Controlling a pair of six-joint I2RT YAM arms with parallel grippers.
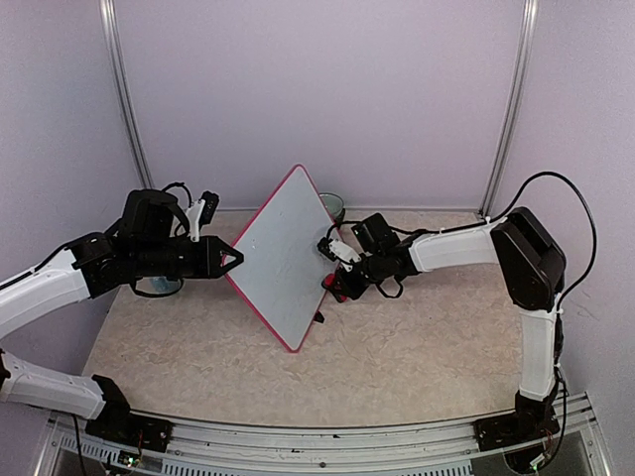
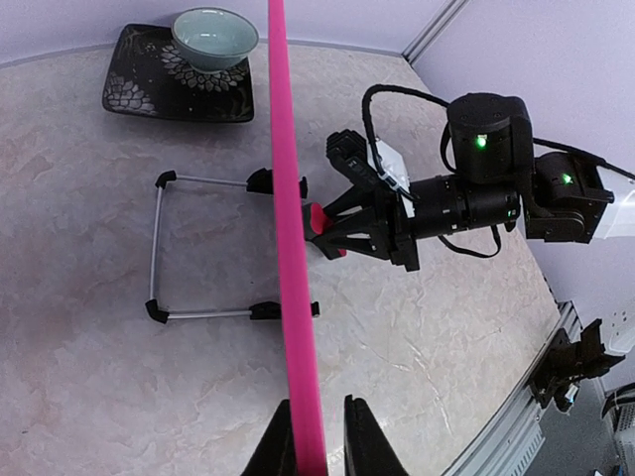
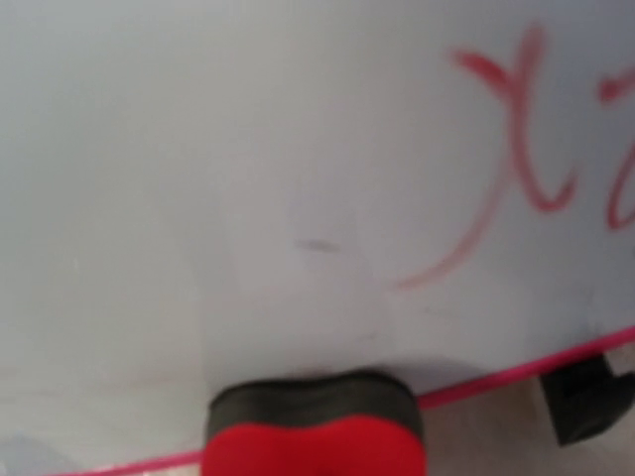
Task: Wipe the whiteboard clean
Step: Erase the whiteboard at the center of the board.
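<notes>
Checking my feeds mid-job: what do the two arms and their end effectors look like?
Both arms match: white link shells with black joints. The left arm has black wiring by its wrist. The right arm carries a black cable looping over its elbow, and green lights glow on its wrist. The left end effector and right end effector are black with tapered fingers.

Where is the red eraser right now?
The red eraser is clamped in the right gripper, against the whiteboard face beside its pink lower frame, mid-table in the top view.
</notes>
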